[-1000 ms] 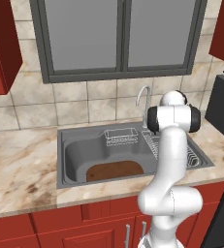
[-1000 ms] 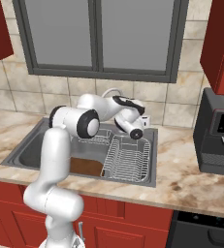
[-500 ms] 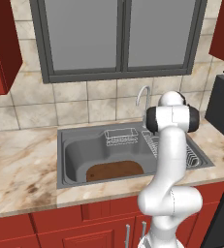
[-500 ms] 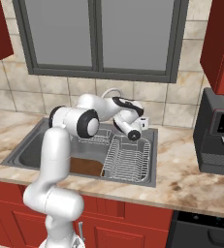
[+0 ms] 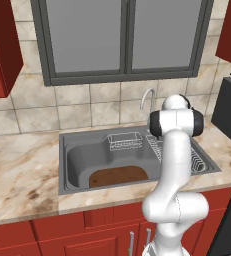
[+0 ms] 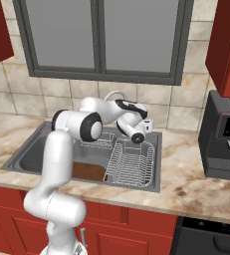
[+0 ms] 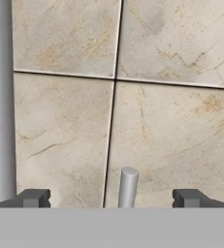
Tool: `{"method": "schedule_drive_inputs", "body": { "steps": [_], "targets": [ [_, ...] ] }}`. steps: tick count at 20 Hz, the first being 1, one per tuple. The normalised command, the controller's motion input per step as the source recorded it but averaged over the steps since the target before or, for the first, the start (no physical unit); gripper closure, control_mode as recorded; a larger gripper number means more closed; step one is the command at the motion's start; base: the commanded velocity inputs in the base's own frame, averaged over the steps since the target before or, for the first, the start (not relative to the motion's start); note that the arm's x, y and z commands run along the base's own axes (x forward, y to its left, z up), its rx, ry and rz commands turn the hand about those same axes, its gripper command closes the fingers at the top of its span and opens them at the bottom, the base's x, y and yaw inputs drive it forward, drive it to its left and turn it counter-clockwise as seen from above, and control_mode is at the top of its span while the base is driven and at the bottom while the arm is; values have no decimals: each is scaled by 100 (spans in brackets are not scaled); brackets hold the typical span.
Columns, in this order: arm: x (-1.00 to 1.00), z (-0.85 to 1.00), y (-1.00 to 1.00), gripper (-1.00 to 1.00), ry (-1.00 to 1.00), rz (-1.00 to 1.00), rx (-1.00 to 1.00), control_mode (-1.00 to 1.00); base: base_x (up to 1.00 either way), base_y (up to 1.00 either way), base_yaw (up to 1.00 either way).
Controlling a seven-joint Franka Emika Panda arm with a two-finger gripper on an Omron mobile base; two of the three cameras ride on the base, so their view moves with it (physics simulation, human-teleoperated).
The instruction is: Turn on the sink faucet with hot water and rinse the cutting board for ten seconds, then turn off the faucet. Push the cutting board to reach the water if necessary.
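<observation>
A: Next to nothing has moved over the last second. The arm holds the same pose and the gripper [image 7: 111, 197] hangs at the back of the sink [image 5: 67, 150], just ahead of the tiled wall [image 7: 171, 121].

B: Jaws?

A: Spread wide, nothing between them but the faucet's little lever [image 7: 128, 186], standing about midway. The sink faucet [image 5: 148, 98] neck is the pale column on the hand view's left edge.

B: Board?

A: The cutting board [image 5: 118, 176] lies flat on the basin floor at the front, well apart from the spout. No water running that I can see.

B: So the step is the lever.

A: I'd say so. Ease in until the lever sits deep between the fingertips [image 7: 33, 197], then close or hook it and swing to the hot side. Which side is hot I can't tell. Keep clear of the neck and the dish rack [image 6: 131, 164] below.

B: Then probably push the board back under the spout.
</observation>
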Motion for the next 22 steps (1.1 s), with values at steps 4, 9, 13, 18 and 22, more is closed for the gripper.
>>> {"method": "schedule_drive_inputs", "body": {
  "steps": [4,9,13,18,22],
  "targets": [
    [11,0,0,-100,0,0,0,-100,0,0,0],
    [9,0,0,-100,0,0,0,-100,0,0,0],
    [8,0,0,-100,0,0,0,-100,0,0,0],
    [5,0,0,-100,0,0,0,-100,0,0,0],
    [11,0,0,-100,0,0,0,-100,0,0,0]
  ]
}}
